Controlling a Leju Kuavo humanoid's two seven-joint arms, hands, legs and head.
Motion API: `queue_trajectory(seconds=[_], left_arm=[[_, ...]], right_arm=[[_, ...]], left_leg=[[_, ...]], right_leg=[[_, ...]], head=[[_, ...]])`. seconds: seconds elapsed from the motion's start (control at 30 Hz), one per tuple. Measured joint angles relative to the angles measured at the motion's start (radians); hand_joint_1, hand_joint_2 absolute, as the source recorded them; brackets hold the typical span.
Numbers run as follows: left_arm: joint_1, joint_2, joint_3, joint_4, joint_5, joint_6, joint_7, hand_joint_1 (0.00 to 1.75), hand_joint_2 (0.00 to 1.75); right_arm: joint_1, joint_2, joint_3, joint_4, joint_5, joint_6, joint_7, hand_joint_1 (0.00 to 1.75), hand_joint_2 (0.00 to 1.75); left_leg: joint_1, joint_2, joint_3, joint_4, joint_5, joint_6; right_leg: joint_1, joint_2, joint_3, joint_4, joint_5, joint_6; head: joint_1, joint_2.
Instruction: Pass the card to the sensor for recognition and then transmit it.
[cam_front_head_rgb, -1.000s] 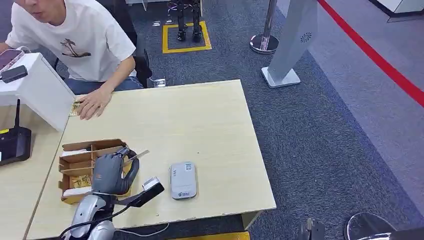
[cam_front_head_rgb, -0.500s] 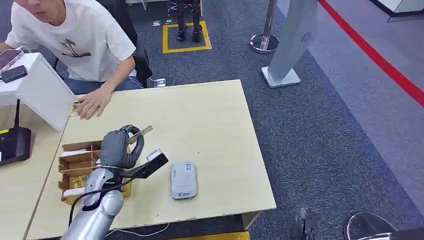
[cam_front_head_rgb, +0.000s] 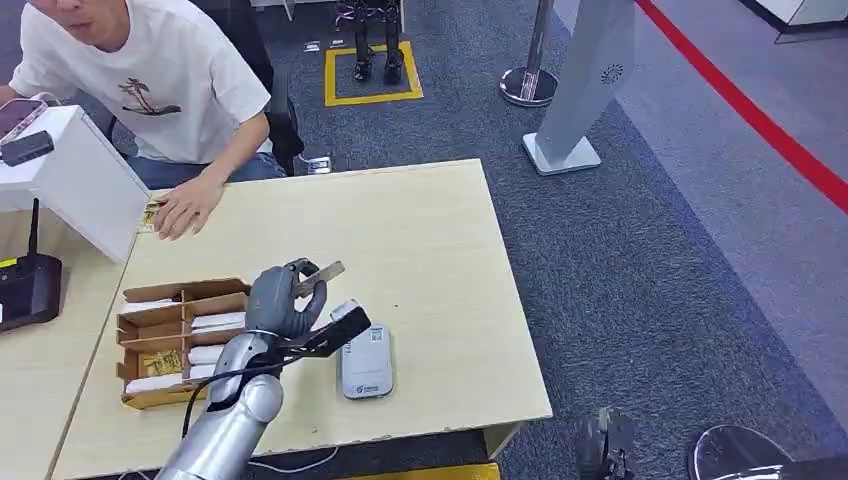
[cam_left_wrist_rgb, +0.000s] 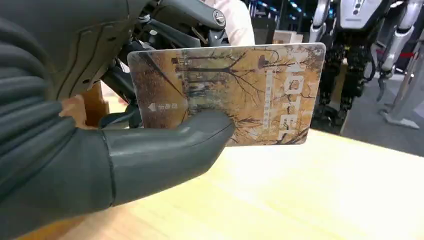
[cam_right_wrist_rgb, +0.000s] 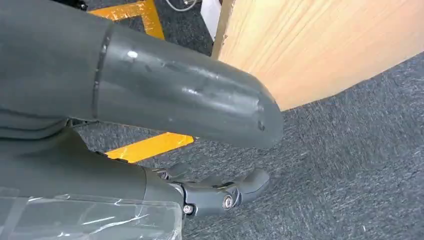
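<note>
My left hand (cam_front_head_rgb: 283, 300) hovers over the table and pinches a card (cam_front_head_rgb: 320, 272) printed with autumn trees. The left wrist view shows the card (cam_left_wrist_rgb: 250, 95) close up, my thumb (cam_left_wrist_rgb: 165, 150) pressed on its face. The grey sensor (cam_front_head_rgb: 366, 360) lies flat on the table just to the right of and nearer than the hand. My right hand (cam_right_wrist_rgb: 150, 100) hangs beside the table's edge above the carpet, its thumb and fingers apart and nothing in them.
A cardboard box (cam_front_head_rgb: 135, 325) with dividers and more cards sits left of my hand. A person rests a hand (cam_front_head_rgb: 185, 207) on the table (cam_front_head_rgb: 420, 240) at the far left, beside a white box (cam_front_head_rgb: 85, 180). A black device (cam_front_head_rgb: 28, 290) stands at the left edge.
My left hand has carried the card to the right, toward the sensor. The person's hand has stayed put.
</note>
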Motion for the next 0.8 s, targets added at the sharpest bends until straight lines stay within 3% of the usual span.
queue_trajectory(seconds=[0.8], left_arm=[[0.027,-0.014,-0.091,-0.027,0.053,-0.056,-0.013,1.75,1.75]], right_arm=[[0.010,0.000,0.024,0.000,-0.062,0.000,-0.014,0.00,0.00]], left_leg=[[0.000,0.000,0.000,0.000,0.000,0.000]], right_leg=[[0.000,0.000,0.000,0.000,0.000,0.000]], head=[[0.000,0.000]])
